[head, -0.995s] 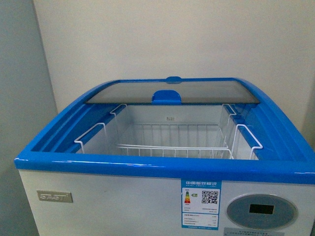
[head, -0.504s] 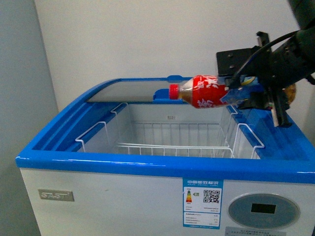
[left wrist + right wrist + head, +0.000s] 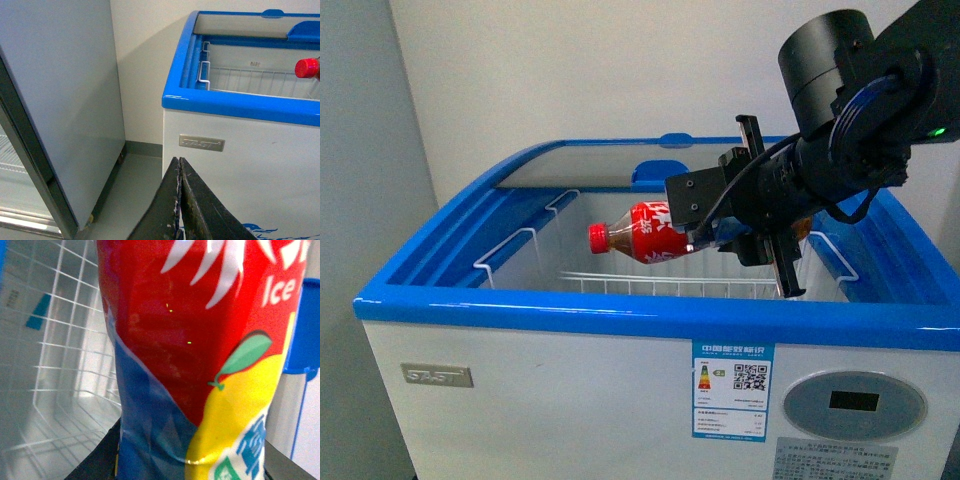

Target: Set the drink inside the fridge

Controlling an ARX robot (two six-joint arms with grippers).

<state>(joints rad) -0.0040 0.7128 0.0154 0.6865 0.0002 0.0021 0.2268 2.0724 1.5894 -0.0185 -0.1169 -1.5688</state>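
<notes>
Now, starting at the left, we see the tall grey cabinet (image 3: 65,100) standing near the fridge (image 3: 240,102), with a gap between them. Our left gripper (image 3: 179,200) hangs low in front of the fridge's white front. Its two dark fingers are pressed together with nothing between them. Moving right, the fridge's glass lid (image 3: 590,170) sits at the back, so the white wire basket (image 3: 660,287) inside lies open to view. Over that opening the drink (image 3: 650,235) lies nearly level, with its red cap (image 3: 598,238) pointing left and tipped slightly down (its label fills the right wrist view). Further right, our right gripper (image 3: 720,238) clamps the bottle's bottom end. It holds the bottle above the basket, apart from the wire as far as we can tell.
</notes>
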